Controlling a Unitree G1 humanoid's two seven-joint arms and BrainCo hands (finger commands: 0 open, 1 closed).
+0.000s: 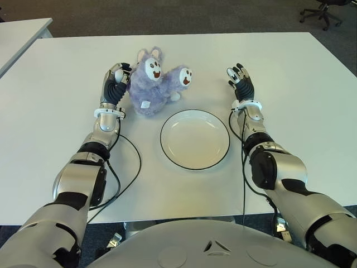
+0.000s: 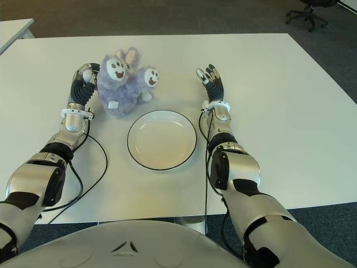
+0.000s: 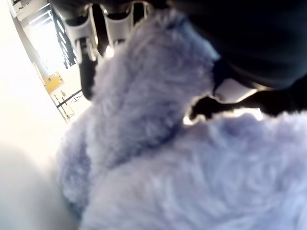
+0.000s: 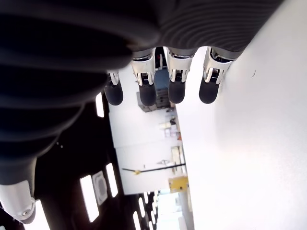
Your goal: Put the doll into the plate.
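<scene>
A fluffy purple doll [image 1: 149,88] with white paws lies on the white table [image 1: 301,100], just behind and to the left of the plate. The white plate [image 1: 194,139] with a dark rim sits in the middle, nothing in it. My left hand [image 1: 116,81] is pressed against the doll's left side, fingers curled into the fur. In the left wrist view the fur [image 3: 182,158] fills the space between the fingers [image 3: 88,45] and the thumb. My right hand [image 1: 241,81] shows to the right of the plate, palm facing left, fingers spread and holding nothing.
A black cable [image 1: 133,162] loops on the table beside my left forearm. A second white table [image 1: 19,33] stands at the far left. An office chair [image 1: 322,11] is on the floor beyond the far right corner.
</scene>
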